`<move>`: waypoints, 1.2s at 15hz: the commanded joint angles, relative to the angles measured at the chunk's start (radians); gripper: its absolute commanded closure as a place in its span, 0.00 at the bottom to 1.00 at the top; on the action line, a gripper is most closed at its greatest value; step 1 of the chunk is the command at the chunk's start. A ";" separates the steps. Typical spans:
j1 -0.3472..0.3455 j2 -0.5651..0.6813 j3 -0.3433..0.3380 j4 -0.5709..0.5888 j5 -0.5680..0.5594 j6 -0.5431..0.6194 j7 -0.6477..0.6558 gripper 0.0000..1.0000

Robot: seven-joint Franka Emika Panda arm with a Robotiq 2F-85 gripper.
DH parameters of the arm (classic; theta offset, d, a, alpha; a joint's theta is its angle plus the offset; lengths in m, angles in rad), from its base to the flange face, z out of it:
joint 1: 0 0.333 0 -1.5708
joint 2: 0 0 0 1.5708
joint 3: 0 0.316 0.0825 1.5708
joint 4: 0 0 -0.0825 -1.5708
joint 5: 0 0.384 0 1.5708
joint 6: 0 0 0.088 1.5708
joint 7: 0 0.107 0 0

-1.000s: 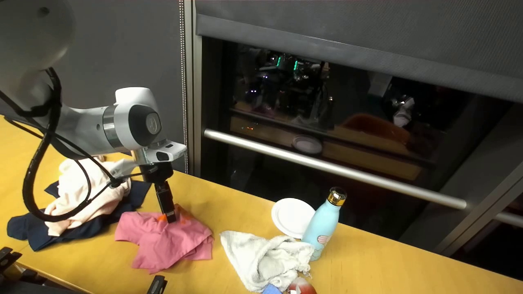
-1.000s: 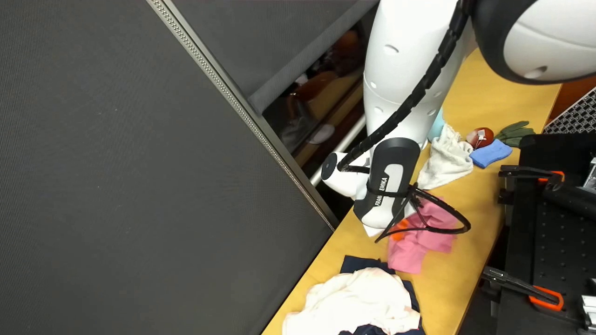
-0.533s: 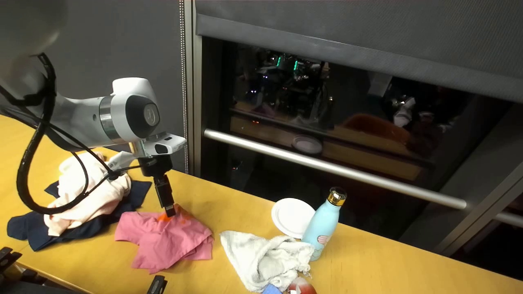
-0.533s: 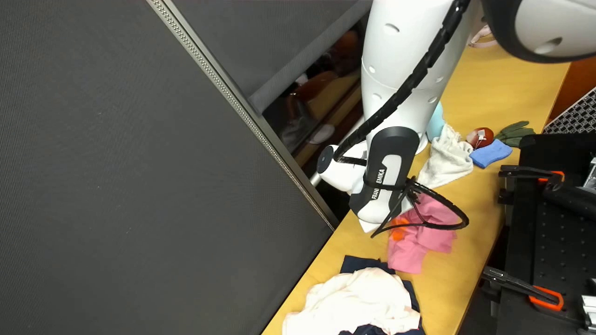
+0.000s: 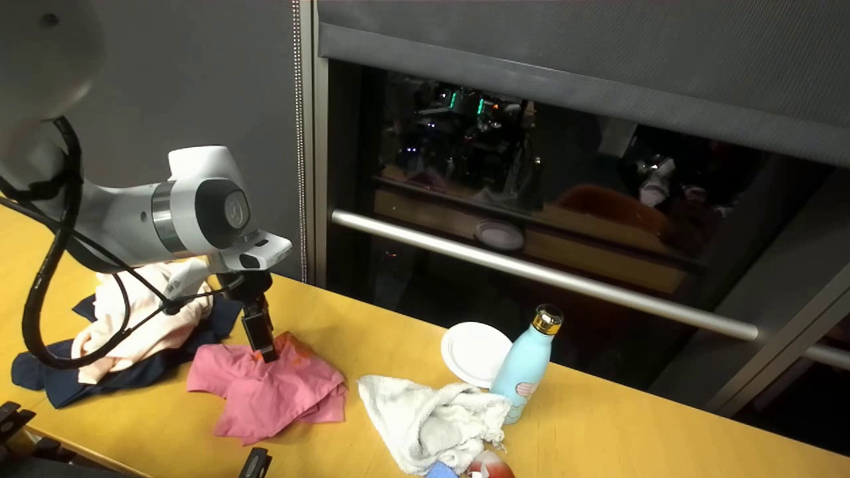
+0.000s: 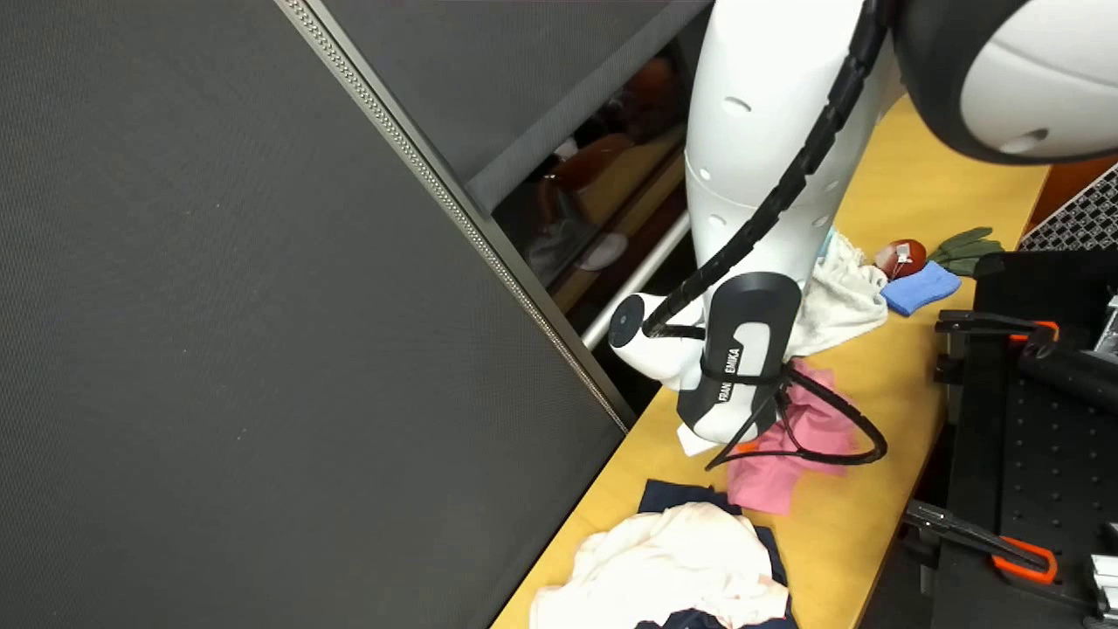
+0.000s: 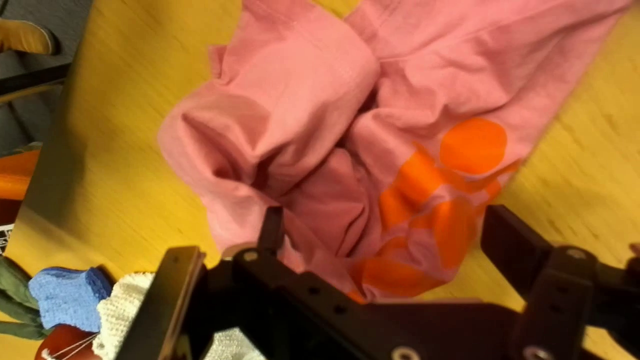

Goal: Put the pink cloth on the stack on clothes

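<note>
The pink cloth (image 5: 292, 392) with orange spots lies crumpled on the table. It also shows in an exterior view (image 6: 764, 485), partly behind the arm, and fills the middle of the wrist view (image 7: 310, 100). The stack of clothes (image 5: 146, 325), a pale pink cloth over navy cloth, lies beside it; in an exterior view the stack (image 6: 672, 559) is at the bottom. My gripper (image 7: 384, 217) is open, pointing down over the orange-spotted end of the pink cloth. Its fingers stand wide apart with nothing gripped. I cannot tell whether the fingertips touch the cloth.
A whitish towel (image 5: 431, 421), a white plate (image 5: 475, 355) and a light blue bottle (image 5: 524, 372) stand past the pink cloth. A blue sponge (image 6: 921, 288), a red round thing (image 6: 900, 259) and green leaf-like things (image 6: 965, 249) lie farther along. A window wall borders the table.
My gripper rose slightly, then came down again and shifted a little toward the stack's side. It stays over the pink cloth. The cloths have not visibly moved.
</note>
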 commanded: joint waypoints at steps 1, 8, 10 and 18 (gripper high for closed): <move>0.051 0.034 -0.042 -0.026 -0.009 0.100 0.076 0.00; 0.076 0.136 -0.033 0.004 0.019 0.117 0.120 0.00; 0.075 0.159 -0.033 0.007 0.021 0.113 0.124 0.00; 0.074 0.182 -0.039 0.000 0.022 0.108 0.121 0.57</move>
